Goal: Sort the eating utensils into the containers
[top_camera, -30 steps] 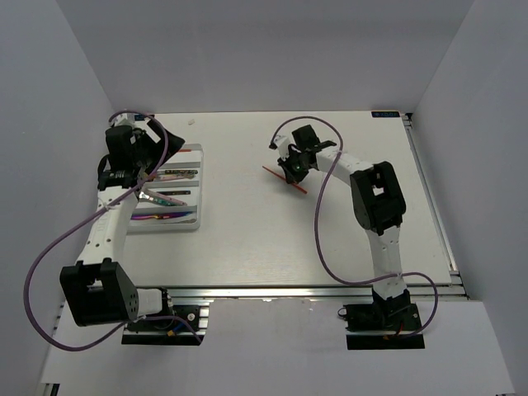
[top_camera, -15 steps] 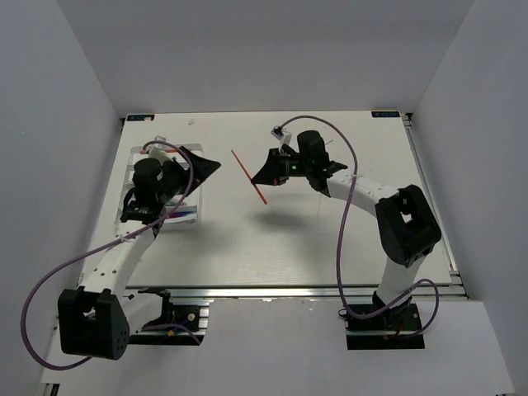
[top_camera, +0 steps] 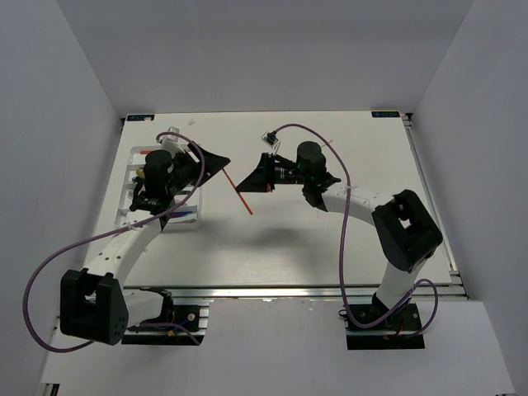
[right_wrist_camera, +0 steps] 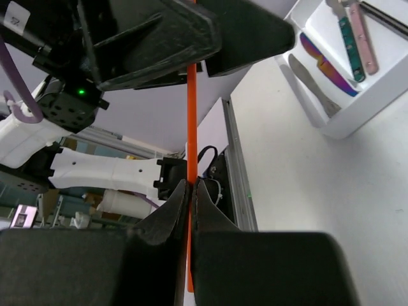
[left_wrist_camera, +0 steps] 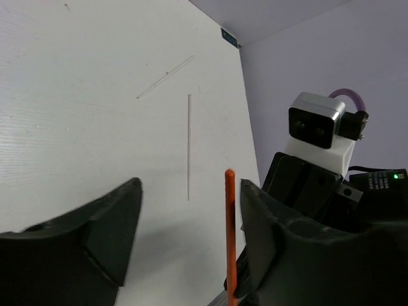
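Note:
A thin red stick (top_camera: 247,204) hangs above the table, and my right gripper (top_camera: 242,185) is shut on it (right_wrist_camera: 190,127). The right gripper (right_wrist_camera: 190,182) pinches the stick near its middle. My left gripper (top_camera: 221,162) faces it from the left, open. In the left wrist view the stick's end (left_wrist_camera: 230,236) stands between the left gripper's (left_wrist_camera: 191,188) jaws, close to the right finger with a wide gap on the other side. The white tray (top_camera: 183,226) lies under the left arm. It holds pink (right_wrist_camera: 363,35), teal (right_wrist_camera: 349,38), iridescent (right_wrist_camera: 325,64) and silver (right_wrist_camera: 312,86) utensils.
Two clear sticks (left_wrist_camera: 189,146) (left_wrist_camera: 166,76) lie on the white table beyond the left gripper. The right arm's wrist camera (left_wrist_camera: 319,127) sits close in front of the left gripper. The tray wall (right_wrist_camera: 376,102) is at the table's left side.
Both arms swung toward each other over the table. The right gripper carried the red stick left, and the left gripper left the tray, came round the stick's end and narrowed its jaws.

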